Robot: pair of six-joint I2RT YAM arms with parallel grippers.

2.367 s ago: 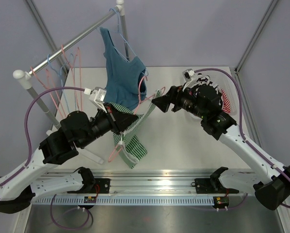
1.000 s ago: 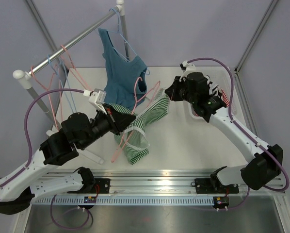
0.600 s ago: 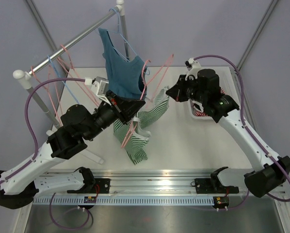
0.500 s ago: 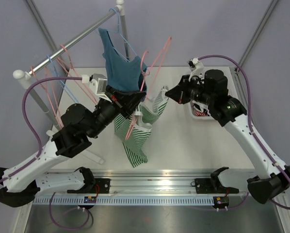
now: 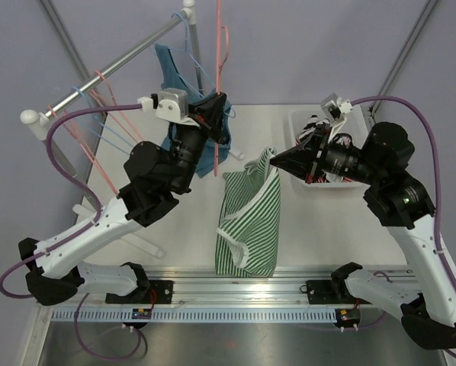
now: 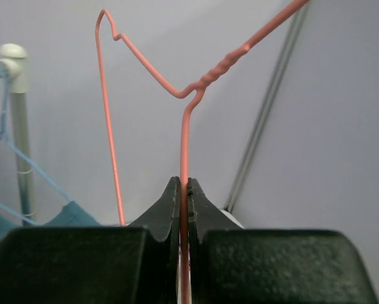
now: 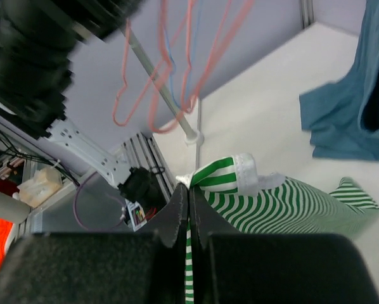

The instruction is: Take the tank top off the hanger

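Pulled apart since before: left hand (image 5: 215, 101) pinches the bare hanger (image 5: 218, 46) raised high; right hand (image 5: 276, 158) pinches the tank top (image 5: 251, 221), hanging free. Removal looks done.

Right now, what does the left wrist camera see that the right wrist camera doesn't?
Only the left wrist view shows the left gripper shut tight on the thin wire of a pink hanger. Only the right wrist view shows the right gripper pinching the green striped tank top. Both show the blue tank top and the clothes rack.
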